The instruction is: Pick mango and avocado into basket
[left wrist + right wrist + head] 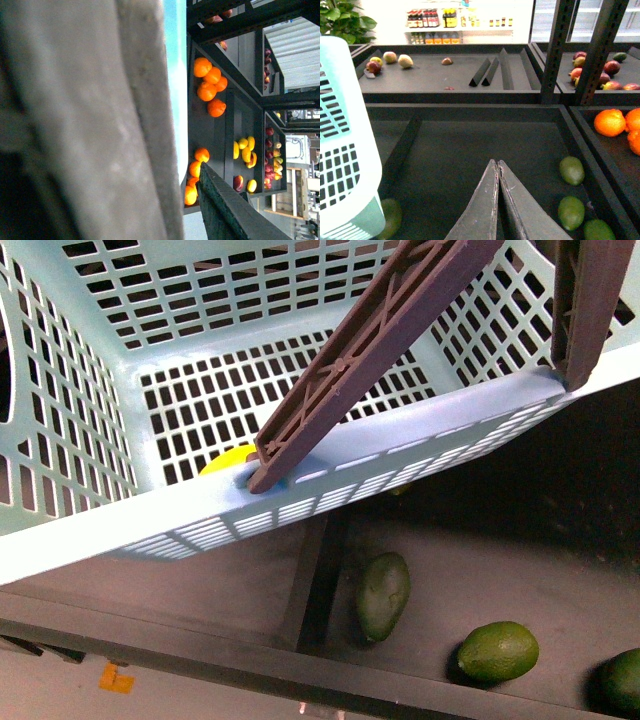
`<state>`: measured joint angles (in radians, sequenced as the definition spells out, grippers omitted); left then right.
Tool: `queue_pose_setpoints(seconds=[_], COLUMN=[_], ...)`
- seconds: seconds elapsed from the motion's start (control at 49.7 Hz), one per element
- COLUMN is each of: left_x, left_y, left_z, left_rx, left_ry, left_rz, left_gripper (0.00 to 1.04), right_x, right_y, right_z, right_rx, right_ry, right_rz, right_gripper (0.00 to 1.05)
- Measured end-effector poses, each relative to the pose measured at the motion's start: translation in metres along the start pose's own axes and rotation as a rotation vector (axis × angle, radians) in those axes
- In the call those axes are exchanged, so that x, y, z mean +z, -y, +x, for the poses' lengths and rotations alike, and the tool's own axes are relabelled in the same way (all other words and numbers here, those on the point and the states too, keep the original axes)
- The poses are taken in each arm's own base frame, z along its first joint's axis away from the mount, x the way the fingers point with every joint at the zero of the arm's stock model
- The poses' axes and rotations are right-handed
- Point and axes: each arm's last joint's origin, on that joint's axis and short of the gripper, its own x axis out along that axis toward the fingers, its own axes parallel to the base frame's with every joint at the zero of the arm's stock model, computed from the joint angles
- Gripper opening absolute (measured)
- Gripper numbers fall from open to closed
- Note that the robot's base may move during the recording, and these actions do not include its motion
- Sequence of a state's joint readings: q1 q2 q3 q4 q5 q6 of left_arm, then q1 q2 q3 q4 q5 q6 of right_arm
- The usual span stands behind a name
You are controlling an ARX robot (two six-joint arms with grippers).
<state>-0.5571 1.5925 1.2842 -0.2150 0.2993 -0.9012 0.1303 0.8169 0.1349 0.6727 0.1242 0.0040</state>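
Dark shelf tray [520, 570], avocado [383, 594], basket [120, 530], mango [228, 460]

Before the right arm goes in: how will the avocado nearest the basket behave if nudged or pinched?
The avocado looks oval and smooth, so a nudge would probably roll it across the flat bin floor. Its rounded skin may slip between narrow fingers. It lies free beside the bin's divider wall, which might stop a roll that way.

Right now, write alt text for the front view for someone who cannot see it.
A light teal slotted basket with two raised brown handles fills the upper frame, a yellow mango just visible inside at its bottom. Below its rim, three green avocados lie in a dark shelf bin. No end effector is visible.
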Motion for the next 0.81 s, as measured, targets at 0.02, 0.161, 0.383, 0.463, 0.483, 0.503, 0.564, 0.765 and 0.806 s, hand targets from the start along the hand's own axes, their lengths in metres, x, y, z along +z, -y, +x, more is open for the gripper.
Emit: queue_pose_setpoints(seconds=[0.02, 0.161, 0.383, 0.463, 0.483, 0.503, 0.564, 0.765, 0.806], left_x=[0.000, 0.000, 0.000, 0.000, 0.000, 0.000, 0.000, 0.000, 0.000], left_y=[0.000, 0.000, 0.000, 0.000, 0.000, 0.000, 0.000, 0.000, 0.000], left_z=[0.000, 0.000, 0.000, 0.000, 0.000, 0.000, 0.000, 0.000, 0.000], left_rx=[0.000, -0.001, -0.004, -0.002, -0.001, 0.000, 0.000, 0.000, 0.000], left_ry=[0.000, -0.001, -0.006, -0.003, -0.001, 0.000, -0.001, -0.001, -0.001], left_rz=[0.000, 0.000, 0.000, 0.000, 0.000, 0.001, 0.001, 0.000, -0.001], left_gripper=[0.28, 0.28, 0.28, 0.28, 0.28, 0.28, 0.28, 0.28, 0.28], right_x=[-0.001, -0.005, -0.010, -0.012, -0.013, -0.013, -0.016, -0.017, -0.016], right_y=[0.001, 0.005, 0.017, 0.017, 0.017, 0.017, 0.017, 0.017, 0.017], right_z=[-0.001, -0.009, -0.021, -0.024, -0.025, -0.026, -0.028, -0.034, -0.036], right_rx=[0.000, -0.003, -0.007, -0.005, -0.004, -0.004, -0.005, -0.003, -0.003], right_ry=[0.000, -0.002, 0.000, 0.000, -0.001, -0.002, 0.000, 0.021, 0.022], right_rz=[0.000, 0.000, 0.000, 0.000, 0.000, 0.000, 0.000, 0.000, 0.000], right_gripper=[0.02, 0.02, 0.02, 0.02, 0.02, 0.02, 0.02, 0.02, 0.02])
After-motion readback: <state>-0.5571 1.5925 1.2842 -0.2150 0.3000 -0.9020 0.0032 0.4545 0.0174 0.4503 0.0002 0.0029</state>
